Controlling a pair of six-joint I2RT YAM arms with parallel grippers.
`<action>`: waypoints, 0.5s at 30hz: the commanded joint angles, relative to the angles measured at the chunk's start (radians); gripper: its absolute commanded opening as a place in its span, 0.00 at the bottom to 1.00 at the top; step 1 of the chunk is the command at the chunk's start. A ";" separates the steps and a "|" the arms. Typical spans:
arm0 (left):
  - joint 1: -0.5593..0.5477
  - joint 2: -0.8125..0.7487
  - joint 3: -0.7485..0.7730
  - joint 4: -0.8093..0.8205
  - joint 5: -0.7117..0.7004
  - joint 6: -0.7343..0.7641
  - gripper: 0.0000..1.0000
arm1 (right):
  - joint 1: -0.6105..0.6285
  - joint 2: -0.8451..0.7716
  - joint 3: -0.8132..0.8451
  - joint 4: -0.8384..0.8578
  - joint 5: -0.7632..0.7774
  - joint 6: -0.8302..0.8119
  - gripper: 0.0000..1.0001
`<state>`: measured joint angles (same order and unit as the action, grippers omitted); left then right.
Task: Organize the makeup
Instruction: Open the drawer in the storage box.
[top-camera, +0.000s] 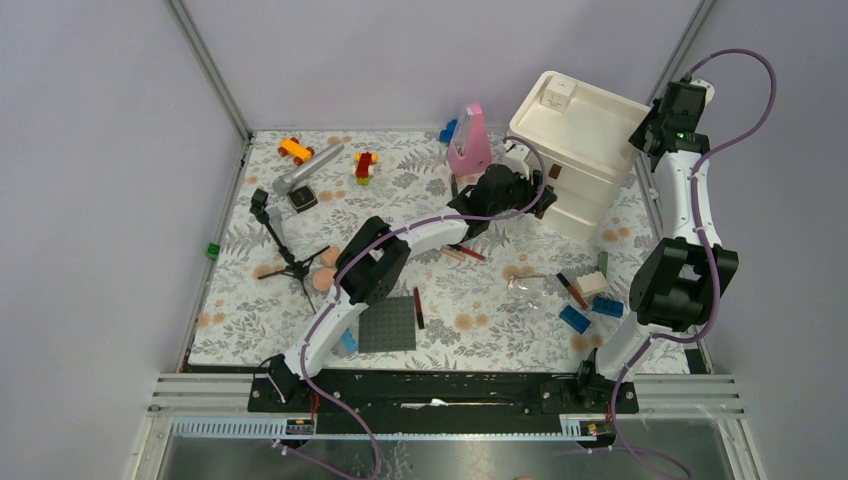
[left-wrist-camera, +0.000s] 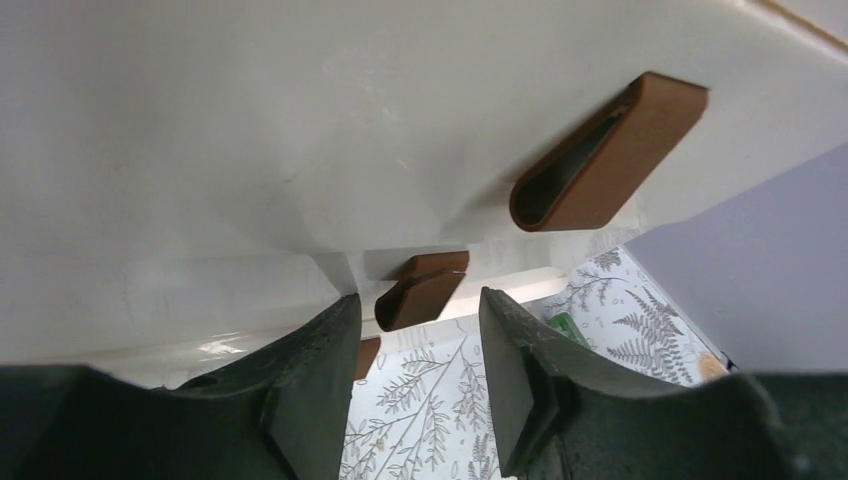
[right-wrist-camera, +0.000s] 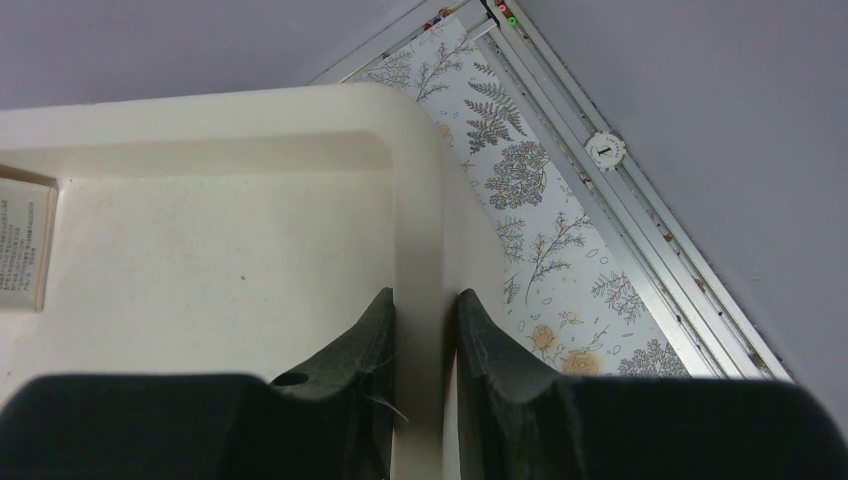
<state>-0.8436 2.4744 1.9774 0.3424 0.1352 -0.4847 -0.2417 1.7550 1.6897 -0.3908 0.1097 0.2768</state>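
Observation:
A white drawer unit (top-camera: 590, 140) stands at the back right. My left gripper (top-camera: 537, 196) is at its front, open, fingertips (left-wrist-camera: 330, 330) either side of a brown loop handle (left-wrist-camera: 420, 290) just ahead of them, not touching it. A larger brown handle (left-wrist-camera: 610, 150) sits above. My right gripper (right-wrist-camera: 425, 300) is shut on the unit's top rim (right-wrist-camera: 420, 200). Makeup lies on the floral mat: a red-and-black stick (top-camera: 418, 307), another stick (top-camera: 572, 290), pale pink sticks (top-camera: 462, 253), a peach puff (top-camera: 325, 279) and a beige sponge (top-camera: 592, 283).
A black mini tripod (top-camera: 280, 245) stands at the left, a grey studded plate (top-camera: 388, 325) near the front. Blue bricks (top-camera: 590, 312) lie front right. A pink metronome (top-camera: 470, 145) stands beside the unit. A small box (top-camera: 557, 97) sits on the unit's top tray.

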 joint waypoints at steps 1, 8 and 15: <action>0.001 -0.019 0.031 0.080 0.027 -0.028 0.53 | 0.036 0.007 -0.038 -0.088 -0.205 0.079 0.00; 0.002 0.019 0.074 0.052 0.020 -0.028 0.45 | 0.036 0.006 -0.038 -0.087 -0.203 0.077 0.00; 0.002 0.023 0.076 0.048 0.012 -0.035 0.16 | 0.036 0.008 -0.039 -0.087 -0.205 0.074 0.00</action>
<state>-0.8448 2.4924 1.9961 0.3405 0.1455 -0.5171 -0.2417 1.7550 1.6897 -0.3908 0.1097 0.2768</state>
